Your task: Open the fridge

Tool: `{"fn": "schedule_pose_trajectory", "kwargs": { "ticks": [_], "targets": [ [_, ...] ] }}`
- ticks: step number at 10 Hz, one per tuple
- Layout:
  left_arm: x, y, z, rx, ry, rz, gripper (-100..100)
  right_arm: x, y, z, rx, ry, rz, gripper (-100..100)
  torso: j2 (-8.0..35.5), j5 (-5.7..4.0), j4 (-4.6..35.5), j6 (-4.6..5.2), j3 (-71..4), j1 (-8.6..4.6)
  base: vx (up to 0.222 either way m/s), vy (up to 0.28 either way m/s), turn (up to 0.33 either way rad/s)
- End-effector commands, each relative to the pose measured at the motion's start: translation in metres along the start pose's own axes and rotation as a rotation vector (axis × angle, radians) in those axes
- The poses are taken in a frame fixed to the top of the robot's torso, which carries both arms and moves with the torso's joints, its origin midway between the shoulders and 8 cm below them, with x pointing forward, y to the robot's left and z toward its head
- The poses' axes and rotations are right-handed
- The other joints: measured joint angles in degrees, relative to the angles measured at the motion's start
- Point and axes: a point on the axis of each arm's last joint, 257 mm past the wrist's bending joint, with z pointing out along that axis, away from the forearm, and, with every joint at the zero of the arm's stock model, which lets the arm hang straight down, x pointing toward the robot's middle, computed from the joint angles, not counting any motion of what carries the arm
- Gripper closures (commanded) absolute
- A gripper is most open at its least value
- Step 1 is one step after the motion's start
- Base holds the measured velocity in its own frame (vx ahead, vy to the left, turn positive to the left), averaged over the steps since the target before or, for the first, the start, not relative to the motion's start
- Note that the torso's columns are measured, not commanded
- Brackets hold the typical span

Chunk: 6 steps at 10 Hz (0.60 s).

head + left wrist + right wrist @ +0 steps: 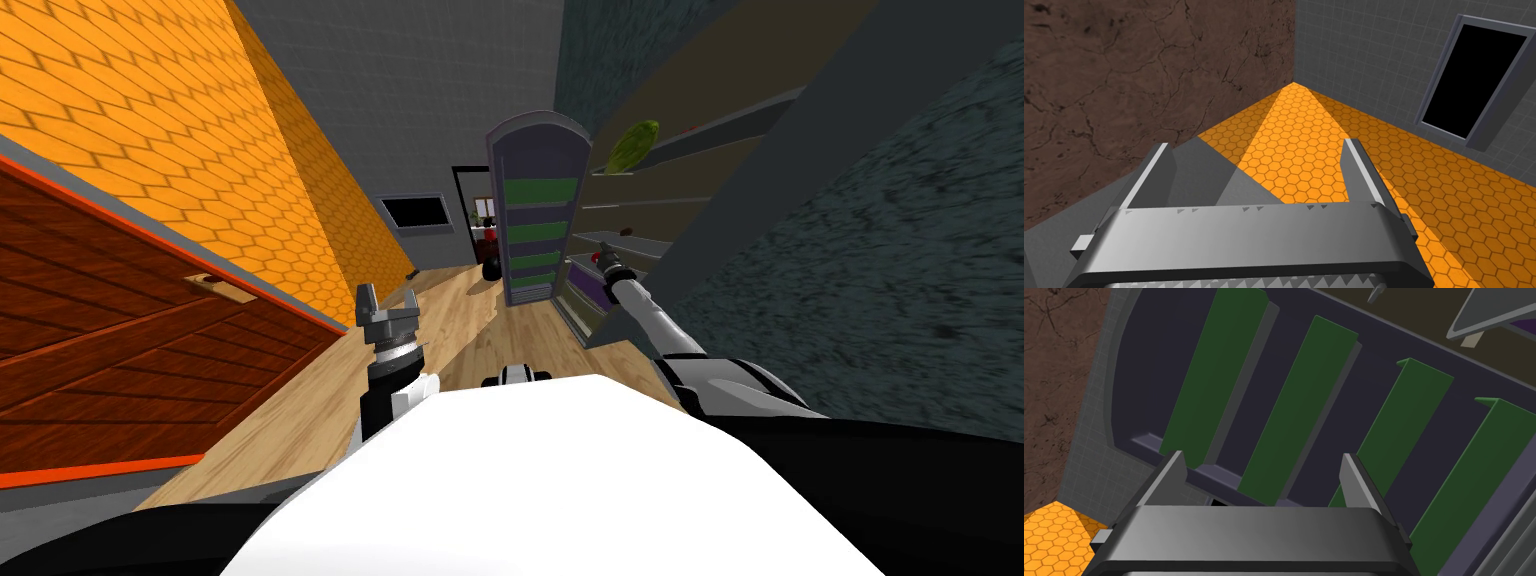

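One fridge door (1149, 388) beyond right pincer (1263, 459)

The fridge (660, 190) stands open on the wooden floor (460, 320), ahead and to the right. Its door (537, 150) is swung wide, so the inner side faces back into the room. The door is tall with a rounded top, a grey rim and a dark purplish lining, and four green racks (1304, 413) sit one above another across it. Beside the door, the open cabinet shows pale grey shelves (640, 203) against a dull brown inner wall.
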Motion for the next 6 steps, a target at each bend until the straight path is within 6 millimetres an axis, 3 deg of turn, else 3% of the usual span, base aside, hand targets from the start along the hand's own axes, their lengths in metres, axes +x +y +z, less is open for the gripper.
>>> {"fn": "schedule_pose_trajectory", "kwargs": {
  "ticks": [1, 2, 6],
  "targets": [
    [0.0000, 0.0000, 0.0000, 0.000, 0.000, 0.000, 0, 0.0042, -0.0062, 0.0027, 0.003, 0.000, 0.004, -100, 0.0, 0.00, 0.0, 0.00, 0.0, -0.01, 0.001, 0.017, -0.005],
    [0.0000, 0.0000, 0.0000, 0.000, 0.000, 0.000, 0, 0.0040, -0.0064, 0.0029, 0.001, -0.002, 0.003, 0, 0.0, -0.01, 0.0, 0.00, 0.0, -0.04, 0.000, 0.000, 0.000],
    [0.0000, 0.0000, 0.0000, 0.000, 0.000, 0.000, 0, 0.0040, -0.0064, 0.0029, 0.002, -0.002, 0.003, 0, 0.0, 0.03, 0.0, 0.00, 0.0, 0.08, 0.000, 0.000, 0.000]
  ]
}}
